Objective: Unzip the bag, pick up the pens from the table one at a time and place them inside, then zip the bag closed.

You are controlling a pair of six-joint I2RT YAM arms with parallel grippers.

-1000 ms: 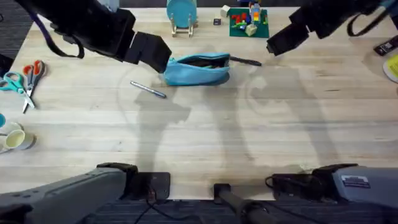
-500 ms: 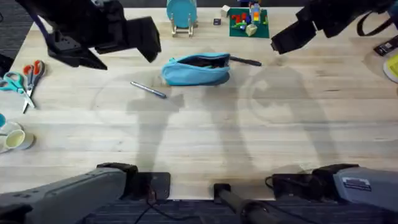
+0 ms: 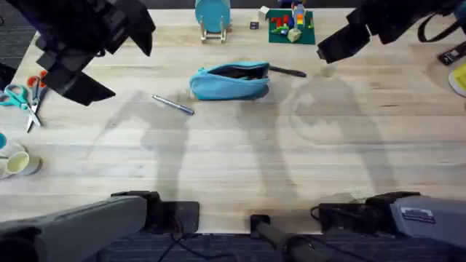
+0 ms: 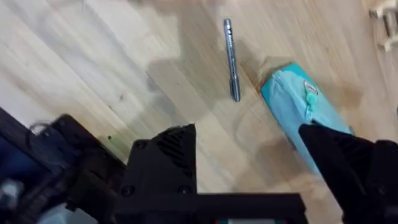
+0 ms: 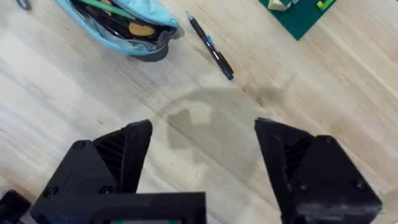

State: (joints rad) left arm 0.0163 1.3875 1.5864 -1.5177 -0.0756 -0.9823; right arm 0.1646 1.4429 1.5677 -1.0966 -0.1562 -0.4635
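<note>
Beyond open right claw point(image 5: 202, 165): black pen point(image 5: 211, 48), unzipped bag point(image 5: 118, 28)

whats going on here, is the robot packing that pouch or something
Two robot arms are working on a turquoise bag on the table. The bag is already unzipped and gapes open. Both pens are on the wood: the silver pen to its left, the black pen by its right end. The left gripper and right gripper are open and hold nothing.
</note>
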